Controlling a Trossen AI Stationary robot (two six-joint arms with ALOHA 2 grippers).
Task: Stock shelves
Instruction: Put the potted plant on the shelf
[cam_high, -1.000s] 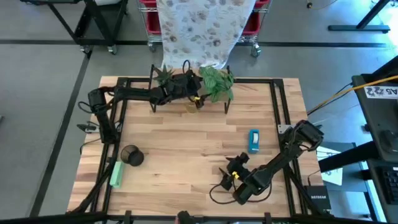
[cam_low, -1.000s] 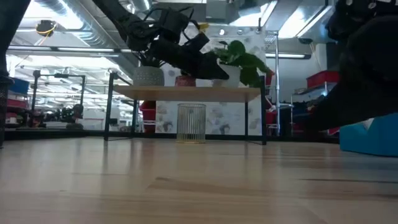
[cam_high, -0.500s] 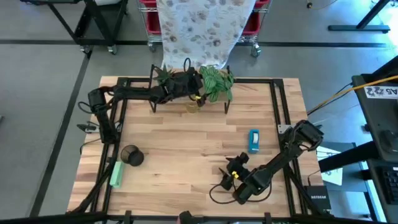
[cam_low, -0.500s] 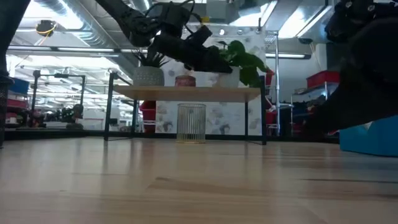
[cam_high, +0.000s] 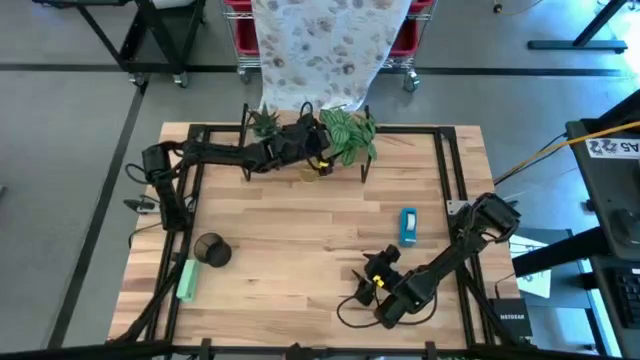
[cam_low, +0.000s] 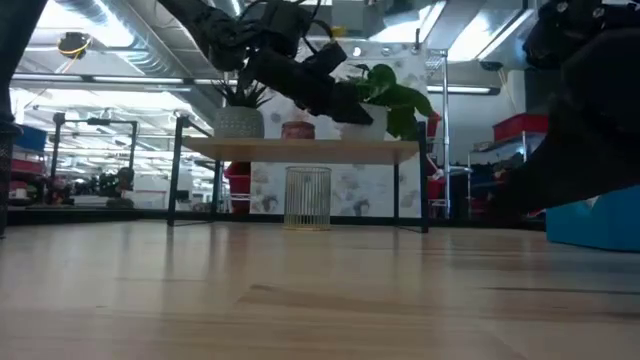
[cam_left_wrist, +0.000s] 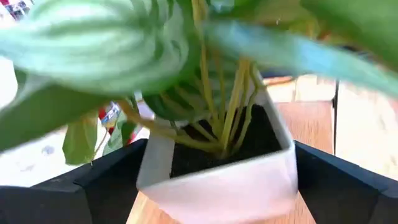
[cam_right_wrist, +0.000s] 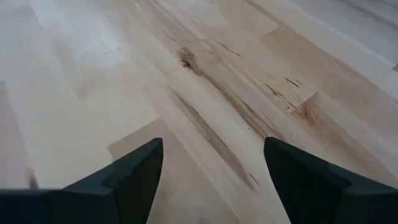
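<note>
The left tool (cam_high: 318, 150) is held over the top plank of the shelves (cam_low: 300, 150) at the far edge of the surface (cam_high: 300, 240), its fingers (cam_left_wrist: 74, 193) spread on either side of a white-potted leafy plant (cam_left_wrist: 217, 168). The pot sits directly ahead, between the fingers; whether they touch it cannot be told. A small reddish pot (cam_low: 298, 129) and a spiky potted plant (cam_low: 238, 118) stand beside it; a wire cup (cam_low: 308, 197) stands below. The right tool (cam_high: 372, 283), spread and empty, waits low over the near surface, near a blue box (cam_high: 408, 226).

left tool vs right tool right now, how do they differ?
Left tool is up at the shelves, its fingers flanking the white plant pot; right tool hangs open and empty over bare tabletop. Left arm is stretched out, right arm folded back. Both are dark and two-fingered.
</note>
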